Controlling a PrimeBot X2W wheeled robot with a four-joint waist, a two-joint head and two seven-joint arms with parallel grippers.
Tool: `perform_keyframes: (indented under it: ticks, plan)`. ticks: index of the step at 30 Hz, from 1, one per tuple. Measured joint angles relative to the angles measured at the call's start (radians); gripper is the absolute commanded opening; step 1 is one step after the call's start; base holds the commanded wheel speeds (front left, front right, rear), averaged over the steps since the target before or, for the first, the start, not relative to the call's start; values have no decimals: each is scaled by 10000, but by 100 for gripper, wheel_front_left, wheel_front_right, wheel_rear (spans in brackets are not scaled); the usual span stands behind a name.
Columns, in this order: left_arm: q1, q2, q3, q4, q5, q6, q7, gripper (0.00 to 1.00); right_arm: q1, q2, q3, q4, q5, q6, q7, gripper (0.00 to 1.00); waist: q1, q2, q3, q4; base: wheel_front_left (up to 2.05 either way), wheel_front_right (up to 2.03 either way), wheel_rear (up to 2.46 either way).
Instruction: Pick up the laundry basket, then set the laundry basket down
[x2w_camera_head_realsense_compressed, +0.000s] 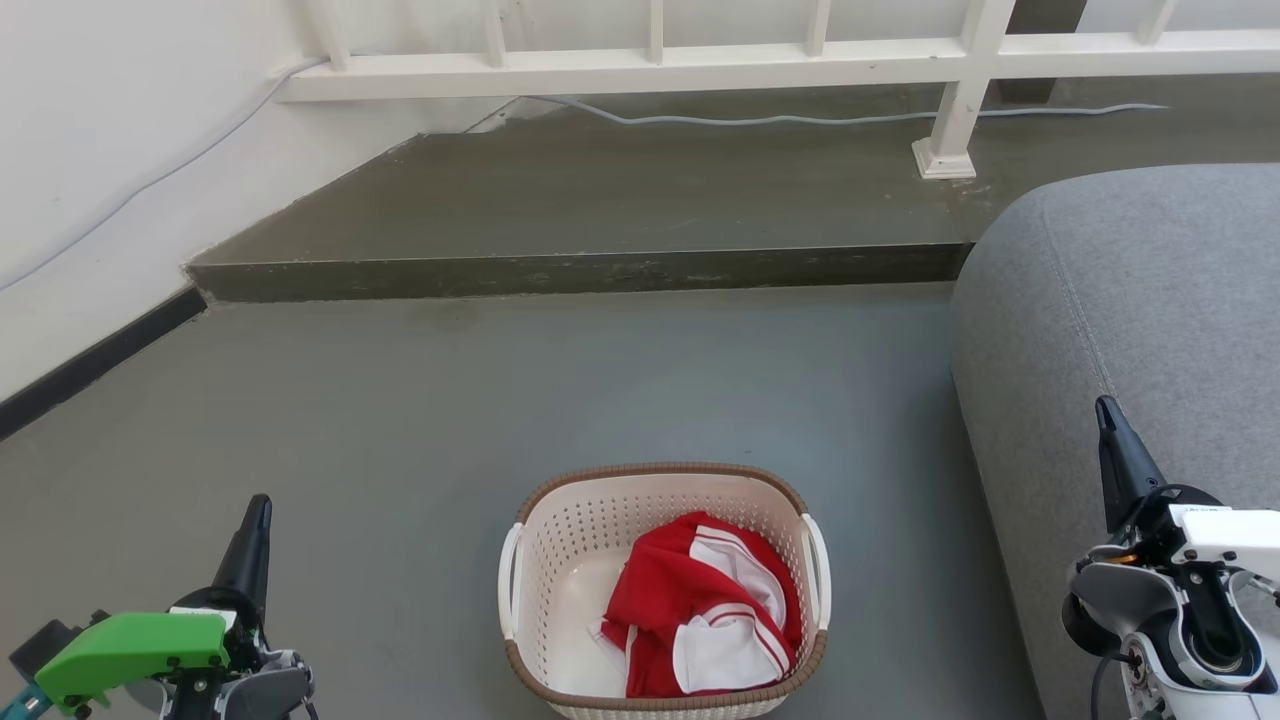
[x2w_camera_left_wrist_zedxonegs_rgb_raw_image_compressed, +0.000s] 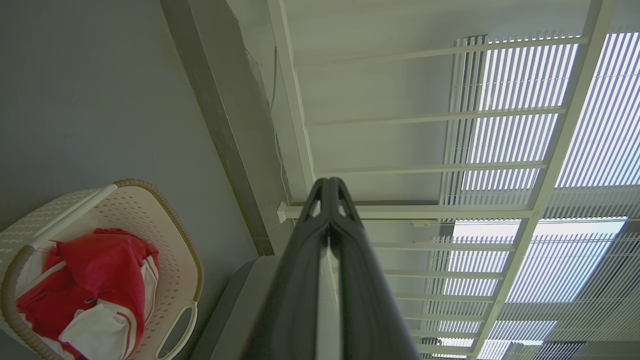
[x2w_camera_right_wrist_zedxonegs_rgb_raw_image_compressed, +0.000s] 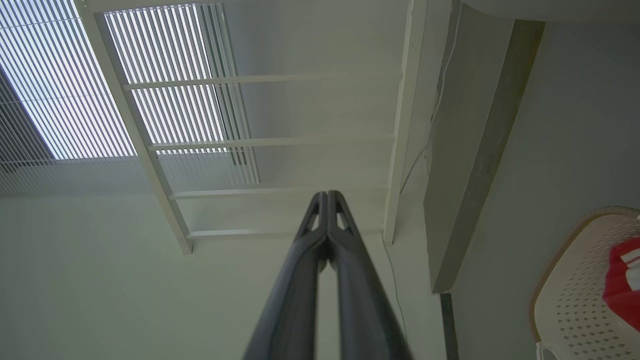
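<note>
**L pincer (x2w_camera_head_realsense_compressed: 259, 508) & R pincer (x2w_camera_head_realsense_compressed: 1106, 410) both w/ fingers pressed together, nothing held; laundry basket (x2w_camera_head_realsense_compressed: 580, 530) on floor btwn them**

Grey floor (x2w_camera_head_realsense_compressed: 450, 400) takes most of the head view and looks smooth, w/ a raised step (x2w_camera_head_realsense_compressed: 580, 270) & white railing (x2w_camera_head_realsense_compressed: 650, 75) beyond. Grey sofa (x2w_camera_head_realsense_compressed: 1150, 300) bulks along the robot's R side, near the basket. The R pincer hangs in front of its cushion.

Basket stands upright on the floor, low centre of the head view, w/ each pincer well apart from it on either side. Red & white garment (x2w_camera_head_realsense_compressed: 705, 600) lies heaped inside, toward the R wall. L handle (x2w_camera_head_realsense_compressed: 511, 580) & R handle (x2w_camera_head_realsense_compressed: 818, 570) are both free. In the wrist views, L pincer (x2w_camera_left_wrist_zedxonegs_rgb_raw_image_compressed: 329, 185) & R pincer (x2w_camera_right_wrist_zedxonegs_rgb_raw_image_compressed: 327, 196) each show both fingers meeting at the tips.

Basket down w/ arms clear fits either a basket waiting for pickup or one already set back down; can't tell which.

Risks, my read:
- **Sliding:** basket looks light & the floor slick, so a sideways nudge from a long finger prob. slides or spins it.
- **Handles:** they're thin loops, so a tip could skid off or snag in the perforations.
- **Tipping:** garment sits off-centre, so if the basket is raised unevenly it likely tips to R & spills it.
- **Sofa:** R arm has little room, so a wrist swing could drag on the cushion.
</note>
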Motion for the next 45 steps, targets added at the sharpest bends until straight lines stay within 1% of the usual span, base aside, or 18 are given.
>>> perform_keyframes:
  ticks: [45]
  plan:
    - [-110, -19, 35, 194, 2, -13, 73, 0, -9, 12, -38, 94, -2, 6, 15, 0, 0, 0, -6, 1, 0, 0, 0]
